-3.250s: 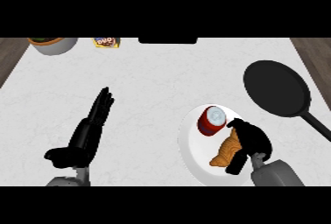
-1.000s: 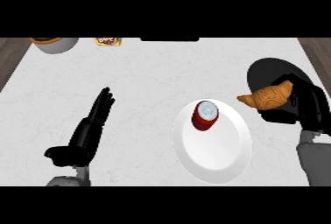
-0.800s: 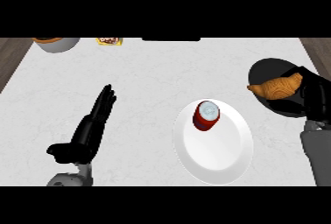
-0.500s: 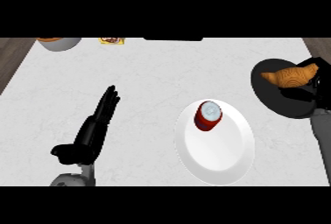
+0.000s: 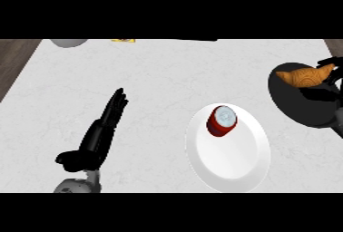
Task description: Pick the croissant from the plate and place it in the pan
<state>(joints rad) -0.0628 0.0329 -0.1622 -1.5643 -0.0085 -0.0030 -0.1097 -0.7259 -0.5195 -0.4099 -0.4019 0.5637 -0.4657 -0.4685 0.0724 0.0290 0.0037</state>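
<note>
The golden-brown croissant [image 5: 305, 77] is over the far part of the black pan [image 5: 303, 110] at the right edge. My right hand [image 5: 324, 92] is curled round it from the right, black fingers showing above and below it. Whether the croissant touches the pan's bottom I cannot tell. The white plate [image 5: 227, 158] lies left of the pan, with only a red can [image 5: 222, 121] on its far part. My left hand [image 5: 100, 131] rests open on the counter at the lower left, fingers straight and pointing away.
A grey bowl [image 5: 67, 42] and a yellow packet [image 5: 124, 40] sit at the counter's far left edge. Dark wooden floor [image 5: 13, 59] shows past the counter's left side. The pan's handle runs off the right edge.
My right hand lifted the croissant off the plate and carried it right and away, over the pan. The left hand has stayed where it was.
</note>
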